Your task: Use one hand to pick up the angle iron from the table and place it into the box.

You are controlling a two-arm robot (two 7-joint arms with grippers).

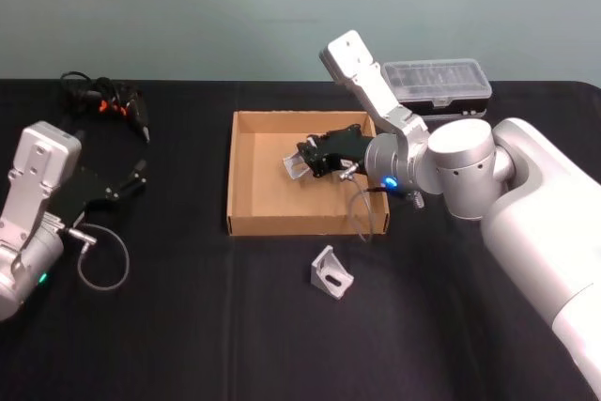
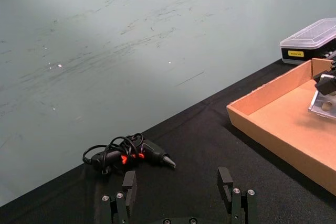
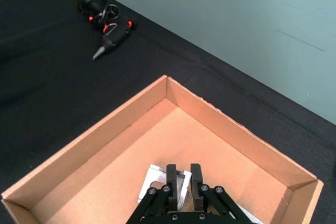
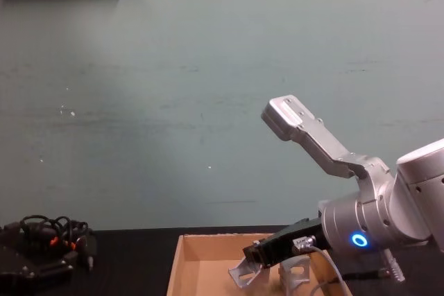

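You look to be at the placing step: the right gripper (image 3: 183, 176), clamped on the angle iron (image 3: 156, 178), hangs low over the box (image 1: 231, 176) floor. Next you lower and let go. The left gripper (image 2: 177, 182) sits parked at the left, fingers apart.

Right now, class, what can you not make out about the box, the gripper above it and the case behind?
Whether the held angle iron touches the box floor: the right gripper covers it, head view.
Contents of the black case: cloudy lid, head view.
Wording on the case's yellow label: too small, left wrist view.
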